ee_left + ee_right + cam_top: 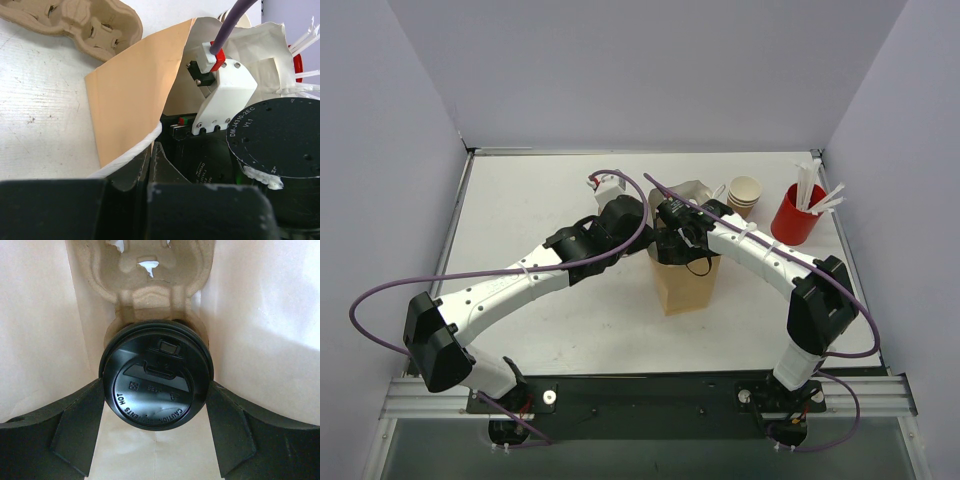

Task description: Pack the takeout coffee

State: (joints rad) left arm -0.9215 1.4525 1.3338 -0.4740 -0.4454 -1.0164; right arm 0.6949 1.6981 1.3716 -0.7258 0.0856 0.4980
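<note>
The takeout coffee (156,372) shows from above as a black lid marked "caution contents hot"; its tan body is hidden beneath. It is down inside a tan paper bag (685,285), over a slot of a pulp carrier (150,285) lying in the bag. My right gripper (156,390) reaches into the bag with both fingers pressed on the lid's sides. From the left, my left gripper (150,150) is shut on the bag's rim by its white cord handle (130,152). In the top view the left gripper (655,235) meets the bag's top edge.
A stack of tan paper cups (744,195) and a red cup (796,213) with white straws stand at the back right. Another pulp carrier (75,22) lies on the white table behind the bag. Grey walls close in three sides.
</note>
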